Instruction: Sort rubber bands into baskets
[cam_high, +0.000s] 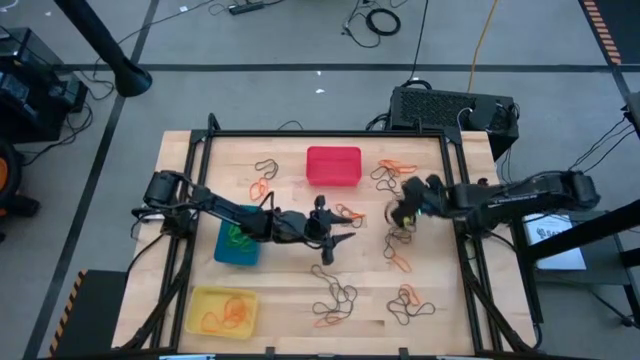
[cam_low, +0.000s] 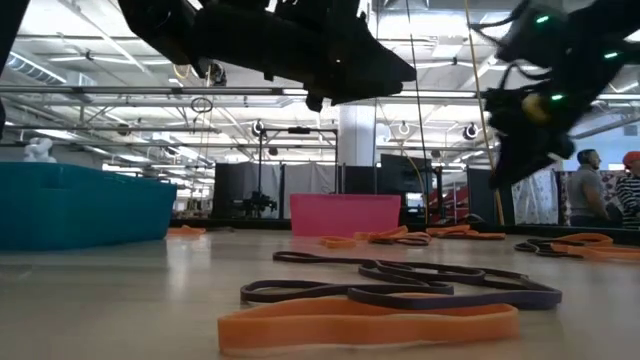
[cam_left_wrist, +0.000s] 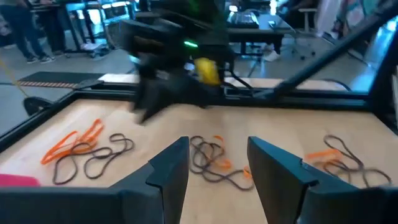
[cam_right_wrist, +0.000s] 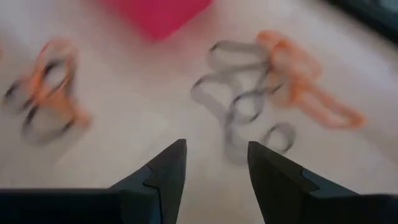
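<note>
Nearest the bench's (cam_high: 420, 330) front edge, the yellow basket (cam_high: 222, 310) holds orange rubber bands (cam_high: 228, 314), and loose dark and orange bands (cam_high: 335, 300) lie to its right. Farther in, the blue basket (cam_high: 237, 243) holds green bands. The left claw (cam_high: 340, 240) hangs mid-bench with its fingers (cam_left_wrist: 171, 171) partly open and empty, bands ahead of it. The right claw (cam_high: 398, 215) hovers over a cluster of bands (cam_right_wrist: 249, 106), its fingers (cam_right_wrist: 165, 171) apart, holding nothing. The red basket (cam_high: 333, 165) sits at the far edge.
</note>
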